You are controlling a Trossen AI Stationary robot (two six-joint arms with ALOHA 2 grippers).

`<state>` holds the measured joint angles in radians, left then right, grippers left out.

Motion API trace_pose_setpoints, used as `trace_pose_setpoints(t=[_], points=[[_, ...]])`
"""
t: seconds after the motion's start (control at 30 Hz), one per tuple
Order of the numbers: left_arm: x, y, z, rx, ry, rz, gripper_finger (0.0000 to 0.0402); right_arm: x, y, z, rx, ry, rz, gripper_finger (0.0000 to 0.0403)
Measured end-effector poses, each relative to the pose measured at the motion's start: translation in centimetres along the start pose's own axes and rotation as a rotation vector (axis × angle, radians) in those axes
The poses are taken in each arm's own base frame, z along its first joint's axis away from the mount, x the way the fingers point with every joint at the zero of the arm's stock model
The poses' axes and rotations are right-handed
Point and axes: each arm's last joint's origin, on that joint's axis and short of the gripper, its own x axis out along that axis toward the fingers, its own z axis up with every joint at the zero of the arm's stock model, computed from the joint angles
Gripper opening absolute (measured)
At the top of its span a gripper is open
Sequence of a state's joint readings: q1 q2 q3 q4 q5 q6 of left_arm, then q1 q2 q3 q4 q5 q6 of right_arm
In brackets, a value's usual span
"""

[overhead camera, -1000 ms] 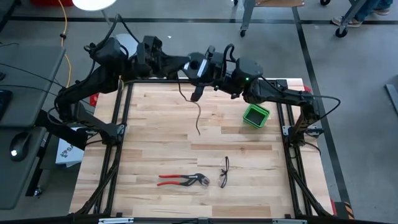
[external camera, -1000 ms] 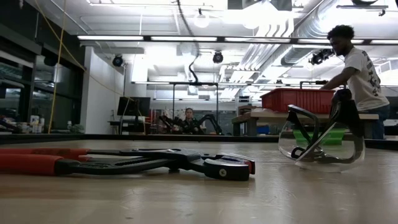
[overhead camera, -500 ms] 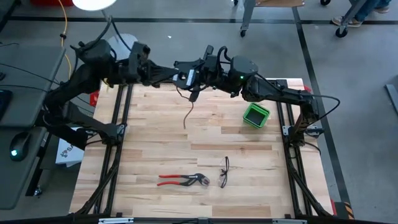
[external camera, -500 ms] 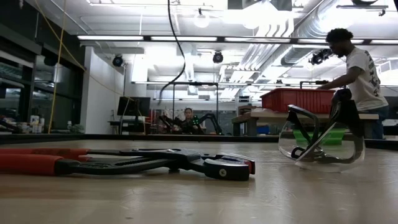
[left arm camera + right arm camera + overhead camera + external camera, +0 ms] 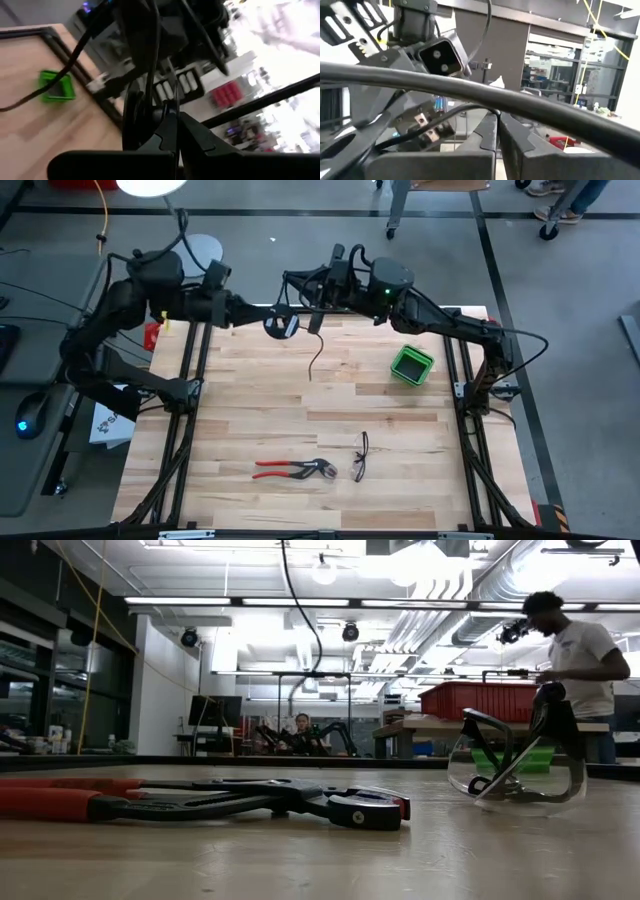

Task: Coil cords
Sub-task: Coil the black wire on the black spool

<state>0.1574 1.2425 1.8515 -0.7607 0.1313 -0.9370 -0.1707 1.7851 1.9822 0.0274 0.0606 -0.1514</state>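
Note:
The thin black cord [image 5: 316, 355] is held up in the air over the table's far middle by my right gripper. Its free end [image 5: 312, 377] hangs down toward the wood, and a black spool [image 5: 279, 326] shows at my left gripper [image 5: 283, 323]. My right gripper [image 5: 318, 314] is close beside it, on its right. My left gripper is shut on the spool's rim, my right gripper on the cord. In the low view the cord [image 5: 303, 630] hangs down from above. My left gripper [image 5: 178, 131] and right gripper [image 5: 498, 131] also show in their own wrist views. My left gripper pinches the rim of the black spool between its two shut fingers. How many strands of the cord it holds, if any, I cannot tell. The cord is clear of the table, and its tail [image 5: 30, 100] hangs down toward the wood. My right gripper pinches the cord [image 5: 489, 111] between its two shut fingertips. One strand [image 5: 440, 120] runs from the fingers toward my left gripper. The cord is lifted clear of the table.
Red-handled pliers [image 5: 292, 470] and black-framed safety glasses [image 5: 360, 455] lie near the table's near edge. A green bin [image 5: 411, 364] stands at the far right. A yellow cable [image 5: 103, 220] runs on the floor beyond the left arm. A person [image 5: 580, 660] stands in the room behind.
My left gripper has drawn back toward the table's left edge, apart from my right gripper, taking a black spool with it. The spool now shows at its fingertips. The cord's hanging end has swung left and then back and stays clear of the table.

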Motion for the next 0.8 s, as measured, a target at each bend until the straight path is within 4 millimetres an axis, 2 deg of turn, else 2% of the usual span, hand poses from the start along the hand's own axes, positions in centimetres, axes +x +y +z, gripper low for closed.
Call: trace_pose_setpoints(t=[0.17,0.5,0.67,0.8], points=[[-0.2,0.4,-0.1,0.150,-0.022,0.068,0.0000,0.0,-0.1,-0.3,-0.006,0.026,-0.006,0.0000],[-0.8,0.6,0.4,0.586,-0.149,0.247,0.0000,0.0,-0.5,-0.6,0.014,0.057,-0.016,0.0000],[-1.1,0.6,0.7,0.735,-0.199,0.327,0.0000,0.0,-0.7,-0.7,0.018,0.067,-0.019,0.0000],[-1.1,0.1,1.1,0.823,-0.250,0.311,0.0000,0.0,-0.8,-0.9,0.041,0.083,-0.017,0.0000]])
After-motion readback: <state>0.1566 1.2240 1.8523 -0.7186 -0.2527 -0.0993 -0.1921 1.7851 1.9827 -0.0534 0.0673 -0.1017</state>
